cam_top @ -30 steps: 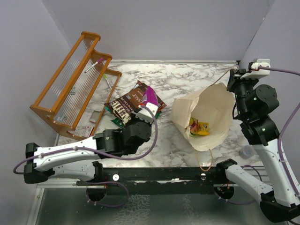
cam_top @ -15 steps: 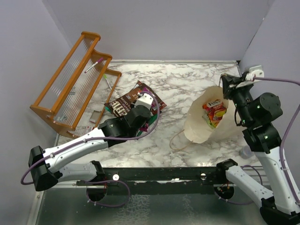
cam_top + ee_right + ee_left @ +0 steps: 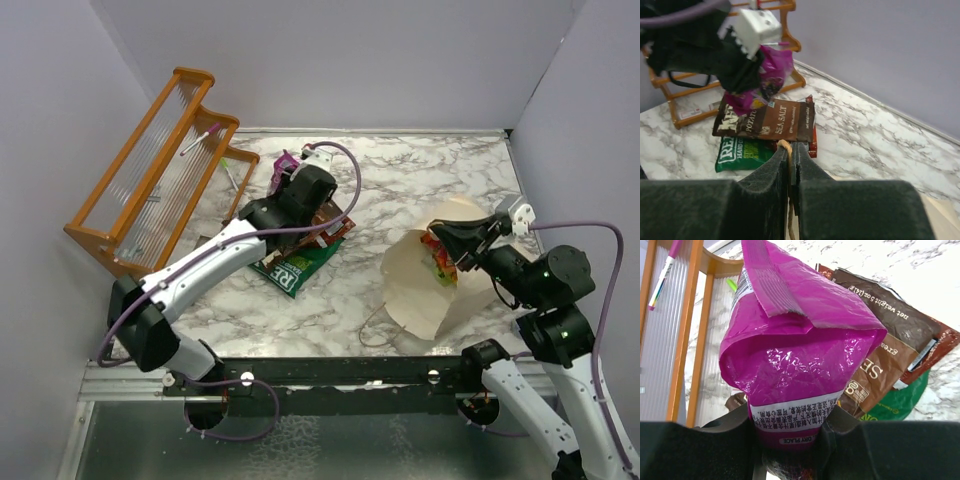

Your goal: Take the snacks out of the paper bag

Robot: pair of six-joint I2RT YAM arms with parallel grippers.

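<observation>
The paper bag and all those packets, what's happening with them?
Two robot arms are emptying snacks from the paper bag. The right gripper pinches the bag's cord handle, holding the bag tipped on the table, with a red and yellow packet showing in its mouth. The left gripper holds a magenta packet above the brown packets and green bag already lying out near the wooden rack.

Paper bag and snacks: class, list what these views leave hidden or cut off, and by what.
Top view: the paper bag's wall hides anything below the red-yellow packets at its mouth.
Left wrist view: the left hand covers the magenta packet's lower end.
Right wrist view: the right hand, shut on the cord handle, blocks most of the bag.
</observation>
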